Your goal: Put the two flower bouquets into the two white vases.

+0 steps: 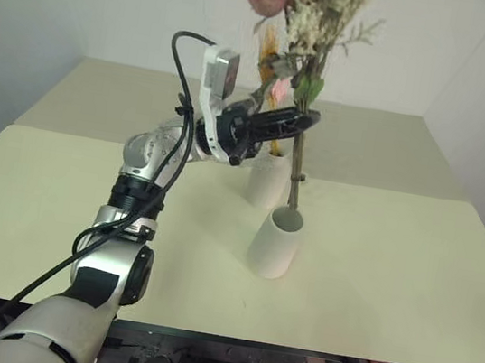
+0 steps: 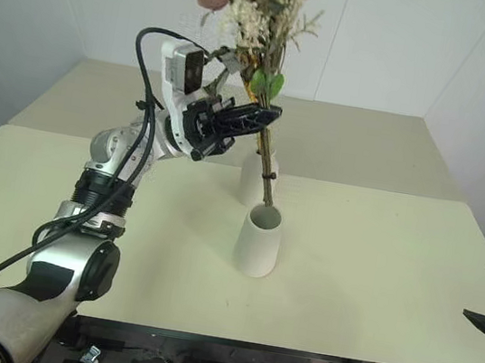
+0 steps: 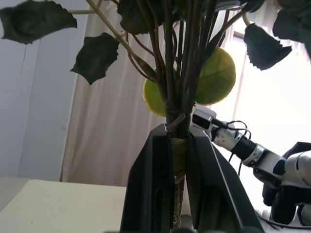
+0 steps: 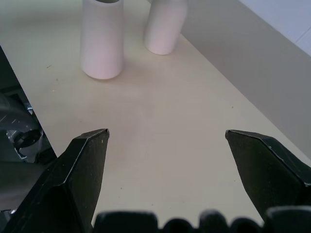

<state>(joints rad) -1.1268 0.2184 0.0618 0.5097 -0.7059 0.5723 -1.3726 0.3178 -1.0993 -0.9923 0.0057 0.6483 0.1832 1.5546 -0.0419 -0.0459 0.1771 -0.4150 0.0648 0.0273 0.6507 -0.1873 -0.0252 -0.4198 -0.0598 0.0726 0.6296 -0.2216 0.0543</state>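
Left hand carries the bushy bouquet over the wide vase

Left hand (image 1: 299, 121) is clamped shut on the stems of the bushy bouquet (image 1: 314, 10), holding it upright so the stem ends hang just above the mouth of the tapered vase (image 1: 275, 241), apparently lined up for lowering in. Behind it on the worktop (image 1: 392, 277) stands the bottle-shaped vase (image 1: 266, 181), with the orange plume (image 1: 268, 58) rising from it, so that bouquet seems already placed. Right hand (image 4: 165, 141) waits wide open and empty, well off to the side, leaving room
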